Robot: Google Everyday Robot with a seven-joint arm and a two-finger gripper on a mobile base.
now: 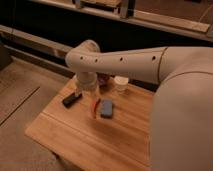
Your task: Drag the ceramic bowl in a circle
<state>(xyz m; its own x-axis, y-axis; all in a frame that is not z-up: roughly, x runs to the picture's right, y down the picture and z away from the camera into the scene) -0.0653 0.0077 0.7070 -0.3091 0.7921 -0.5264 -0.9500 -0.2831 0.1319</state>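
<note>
The ceramic bowl (104, 80) is a small dark reddish-brown bowl at the back of the wooden table (75, 135), partly hidden by my arm. My gripper (88, 89) hangs down from the white wrist just left of the bowl and close to it. I cannot tell whether it touches the bowl. The big white arm reaches in from the right and covers the right side of the view.
A flat black block (72, 99) lies left of the gripper. A blue-grey pad (106, 108) and a thin red-orange stick (95, 107) lie in front of it. A white cup (121, 84) stands right of the bowl. A dark rail runs behind the table.
</note>
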